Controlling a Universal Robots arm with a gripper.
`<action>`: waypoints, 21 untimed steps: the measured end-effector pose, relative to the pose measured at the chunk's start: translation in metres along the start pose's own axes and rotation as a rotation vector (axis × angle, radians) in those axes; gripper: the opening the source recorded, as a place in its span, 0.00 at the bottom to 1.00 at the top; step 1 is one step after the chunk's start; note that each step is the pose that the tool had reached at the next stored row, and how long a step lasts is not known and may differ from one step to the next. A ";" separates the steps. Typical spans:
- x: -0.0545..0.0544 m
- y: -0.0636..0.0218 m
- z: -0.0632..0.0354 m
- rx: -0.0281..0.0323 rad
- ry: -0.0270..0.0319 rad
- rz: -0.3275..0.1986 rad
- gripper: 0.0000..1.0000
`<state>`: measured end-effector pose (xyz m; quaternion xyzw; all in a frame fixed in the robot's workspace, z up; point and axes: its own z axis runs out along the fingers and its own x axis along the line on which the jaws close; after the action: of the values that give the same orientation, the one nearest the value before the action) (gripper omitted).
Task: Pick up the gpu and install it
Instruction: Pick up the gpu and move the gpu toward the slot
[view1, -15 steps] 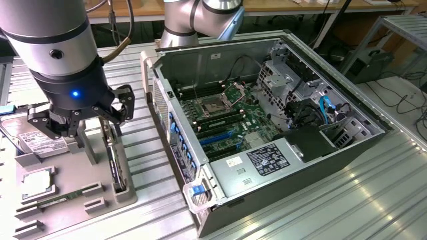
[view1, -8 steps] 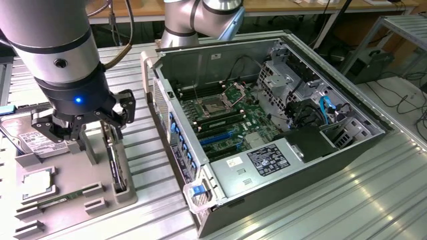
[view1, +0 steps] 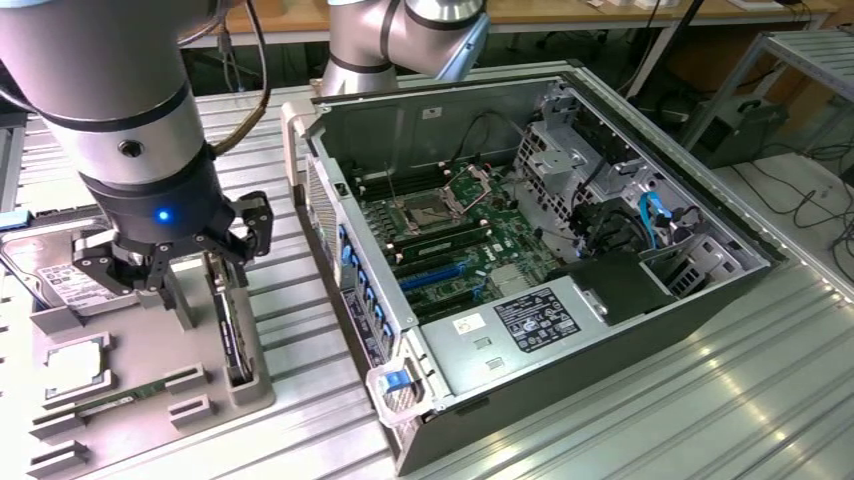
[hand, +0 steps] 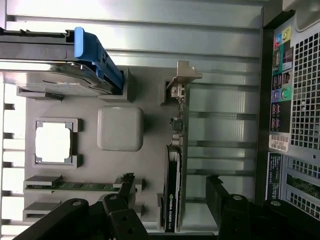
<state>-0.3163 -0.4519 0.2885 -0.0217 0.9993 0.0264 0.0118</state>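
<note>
As it straddles the upright gpu (hand: 171, 195), end effector (view1: 200, 272) spread wide | fingers clear of card | nothing held

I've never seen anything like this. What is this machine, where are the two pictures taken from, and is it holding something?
The thick grey tube is a robot arm. At its end sits a gripper, a two-fingered claw. One picture comes from a camera standing off to the side, the other from a camera on the arm's wrist, looking down past the fingers. On the metal table lies a grey holder tray with computer parts: a hard drive, a processor chip, a memory stick and the gpu, a graphics card standing on edge. Beside the tray is an open computer case. The gripper is open, with a finger on each side of the gpu. It holds nothing.
</note>
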 end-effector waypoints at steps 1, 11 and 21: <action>0.000 -0.0001 0.0017 -0.0005 0.0000 0.000 0.68; 0.000 -0.0013 0.0237 -0.0031 -0.0001 0.000 0.68; -0.002 -0.0033 0.0523 -0.0030 -0.0002 0.000 0.68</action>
<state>-0.3128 -0.4523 0.2362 -0.0217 0.9993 0.0279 0.0119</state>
